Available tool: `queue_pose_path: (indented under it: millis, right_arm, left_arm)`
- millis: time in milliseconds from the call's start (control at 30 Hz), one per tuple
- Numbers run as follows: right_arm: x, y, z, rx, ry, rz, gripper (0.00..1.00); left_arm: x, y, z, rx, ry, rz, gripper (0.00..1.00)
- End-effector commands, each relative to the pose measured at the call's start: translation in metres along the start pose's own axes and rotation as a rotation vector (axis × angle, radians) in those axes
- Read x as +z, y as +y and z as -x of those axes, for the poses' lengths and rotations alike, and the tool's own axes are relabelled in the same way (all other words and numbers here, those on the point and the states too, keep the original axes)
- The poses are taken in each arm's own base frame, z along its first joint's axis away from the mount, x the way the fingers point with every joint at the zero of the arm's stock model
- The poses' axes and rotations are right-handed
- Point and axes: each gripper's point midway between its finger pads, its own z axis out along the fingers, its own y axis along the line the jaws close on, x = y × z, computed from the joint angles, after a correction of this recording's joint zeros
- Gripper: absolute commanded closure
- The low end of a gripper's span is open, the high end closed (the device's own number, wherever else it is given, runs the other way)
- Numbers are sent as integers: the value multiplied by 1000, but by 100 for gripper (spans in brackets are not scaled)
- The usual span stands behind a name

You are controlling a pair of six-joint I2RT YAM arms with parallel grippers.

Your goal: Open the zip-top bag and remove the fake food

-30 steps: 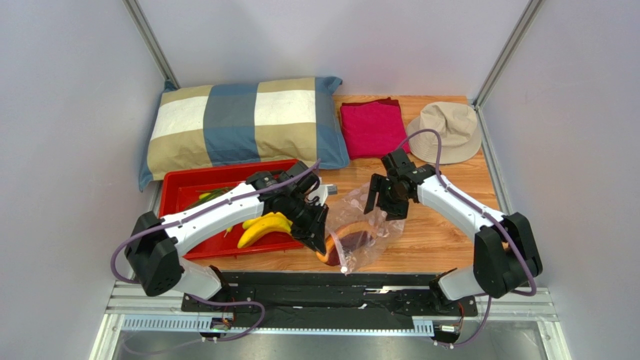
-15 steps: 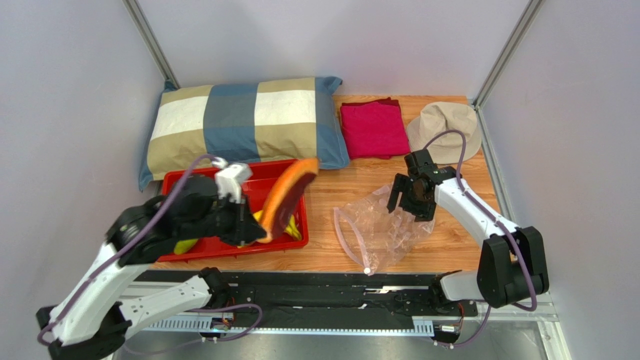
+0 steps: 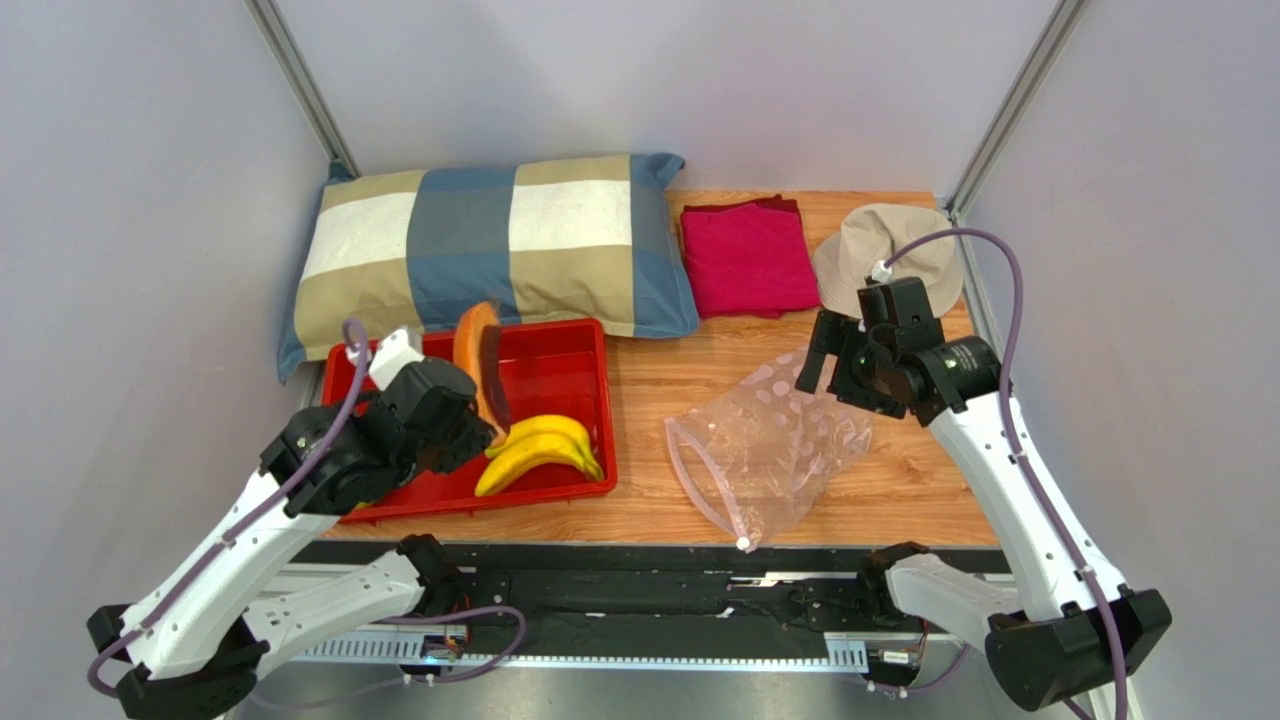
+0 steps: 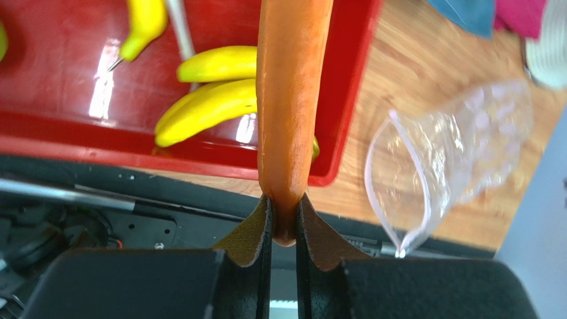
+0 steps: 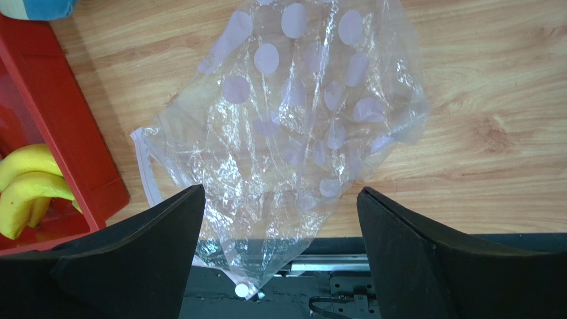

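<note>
A toy hot dog is what the left gripper [image 3: 478,420] holds in the view from above. The gripper is shut tight on one end of it. The rest pokes out past the gripper, over the red tray [image 3: 559,360]. Yellow bananas [image 3: 541,447] lie in the tray just beside this gripper, on the side nearer the bag [image 3: 774,443]. The bag lies on the table [image 3: 917,480], well apart from the left gripper and close under the right gripper [image 3: 845,378]. The right gripper hangs over the far corner of the bag with its two sides spread apart and nothing in them. Past both grippers, at the back, are a pillow [image 3: 496,248], a red cloth [image 3: 747,255] and a hat [image 3: 899,255].

From the left wrist, the two brown pads [image 4: 253,232] press on the tip of the hot dog, one on each side. The hot dog runs straight out from them. Under it is the tray, with the bananas lying under and beside the hot dog and a small banana [image 4: 148,23] further off. The bag is out to the right of the gripper, on the wood, with its mouth open in a loop.

From the right wrist, the two black fingers [image 5: 126,266] stand wide apart and hold nothing. The bag lies below them, in between, crinkly, with pale dots on it. Its zip strip [image 5: 148,176] is on the left finger's side, toward the tray. A bit of the tray and the bananas show further out on that same side.
</note>
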Motion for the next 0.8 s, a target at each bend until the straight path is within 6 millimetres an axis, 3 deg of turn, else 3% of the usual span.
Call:
queue_pose_path:
  millis: [0, 67, 267, 467, 567, 600, 633, 700, 767]
  right_arm:
    - [-16, -7, -12, -14, 23, -9, 11]
    - [-20, -9, -18, -10, 26, 3, 11]
    - [-24, -13, -36, -4, 58, 13, 11]
    - [-33, -13, -41, -6, 49, 34, 11]
    - [-34, -12, -43, -10, 61, 39, 11]
    - [-34, -12, -44, -11, 61, 42, 11]
    - [-34, -12, -45, -12, 63, 42, 11]
    - [-32, -10, -47, -12, 64, 50, 11]
    - [-30, -9, -50, -11, 71, 53, 11]
  left_arm:
    - [7, 25, 18, -396, -153, 111, 100]
    - [17, 29, 15, -525, -162, 177, 100]
    - [45, 39, 7, -676, -216, 444, 100]
    - [82, 33, 17, -688, -241, 609, 100]
    - [97, 34, 23, -745, -262, 646, 67]
    - [100, 32, 28, -768, -274, 624, 42]
    - [109, 19, 38, -798, -290, 545, 32]
    - [112, 12, 44, -814, -303, 472, 1]
    - [120, 3, 44, -891, -299, 409, 1]
